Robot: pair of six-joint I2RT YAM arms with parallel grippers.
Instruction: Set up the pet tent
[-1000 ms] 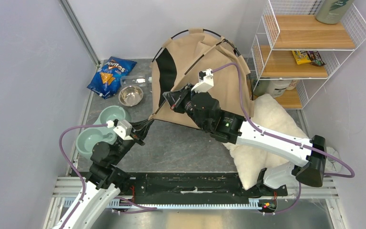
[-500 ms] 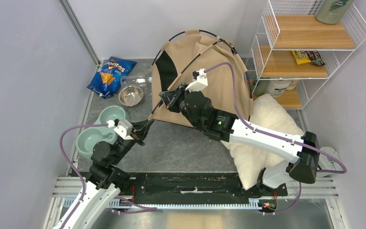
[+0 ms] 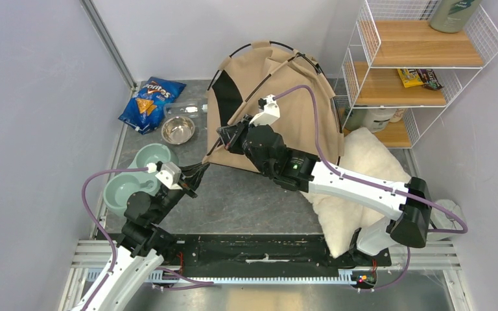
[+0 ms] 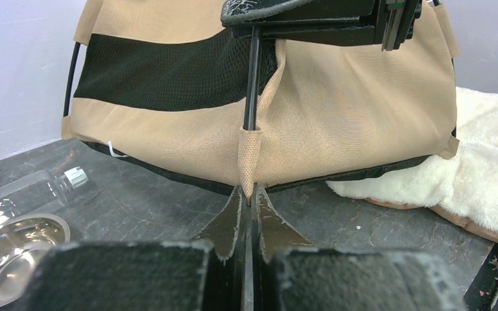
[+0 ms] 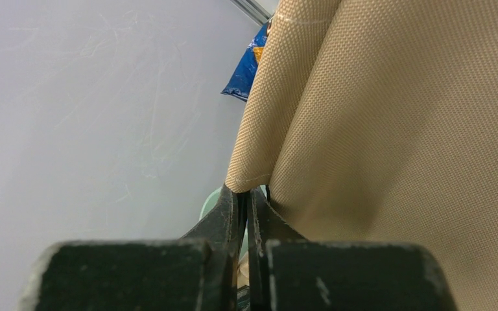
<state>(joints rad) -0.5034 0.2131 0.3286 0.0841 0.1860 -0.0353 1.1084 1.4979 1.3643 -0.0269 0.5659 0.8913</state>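
The pet tent (image 3: 285,91), tan canvas with a black mesh panel and thin black poles, stands domed at the back of the table. My left gripper (image 3: 201,170) is shut on the tan webbing loop (image 4: 249,155) at the tent's near corner, held well above the table. A black pole (image 4: 253,84) rises from that loop straight into my right gripper (image 3: 223,135), which is shut on it a short way up. In the right wrist view the right gripper (image 5: 246,192) pinches beside a folded edge of the canvas (image 5: 395,129). The tent's doorway is hidden.
A fluffy white pillow (image 3: 356,188) lies right of the tent, under my right arm. Left of the tent are a Doritos bag (image 3: 150,102), a clear bottle (image 3: 185,109), a steel bowl (image 3: 178,129) and a green double bowl (image 3: 136,181). A wire shelf (image 3: 421,65) stands at the back right.
My right gripper has moved only a little, and the tent's dome looks much the same. My left gripper has stayed put on the corner loop.
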